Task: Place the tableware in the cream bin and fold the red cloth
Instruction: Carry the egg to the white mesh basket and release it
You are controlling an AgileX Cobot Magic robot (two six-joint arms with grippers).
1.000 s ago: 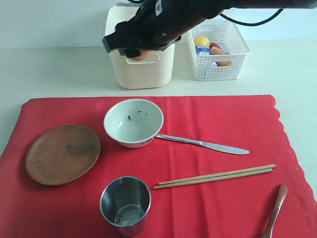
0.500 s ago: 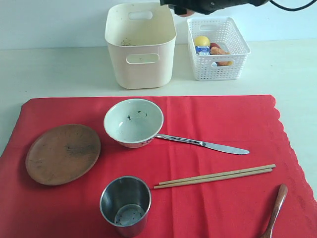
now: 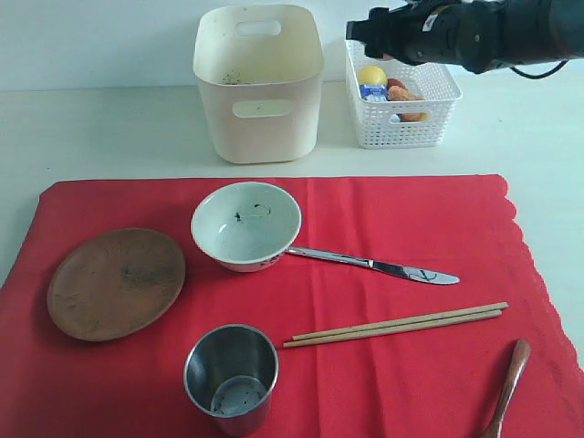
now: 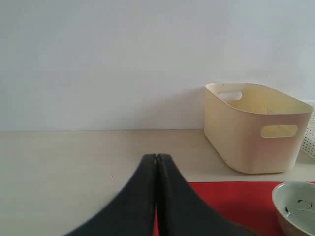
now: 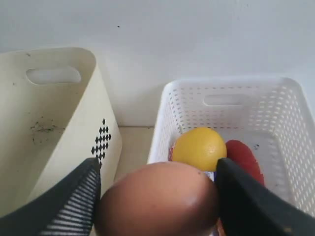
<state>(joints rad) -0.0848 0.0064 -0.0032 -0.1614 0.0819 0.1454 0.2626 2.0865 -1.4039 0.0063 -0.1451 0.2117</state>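
Note:
The red cloth (image 3: 383, 219) lies spread flat. On it rest the white bowl (image 3: 245, 225), wooden plate (image 3: 116, 283), steel cup (image 3: 231, 376), knife (image 3: 374, 265), chopsticks (image 3: 397, 324) and wooden spoon (image 3: 509, 383). The cream bin (image 3: 259, 82) stands behind the cloth. My right gripper (image 3: 368, 32) hovers above the near-left corner of the white basket, shut on a brown egg (image 5: 157, 199) that fills the space between its fingers (image 5: 78, 196). My left gripper (image 4: 156, 158) is shut with nothing in it, held high beside the cloth's left part, facing the cream bin (image 4: 256, 128).
A white lattice basket (image 3: 429, 128) to the right of the cream bin holds a lemon (image 5: 199, 147), a red item (image 5: 243, 157) and other food. Bare pale tabletop (image 3: 91, 128) surrounds the cloth, with a wall behind.
My right arm has swung from in front of the cream bin rightward to above the white basket, carrying the egg. The tableware and cloth have not moved.

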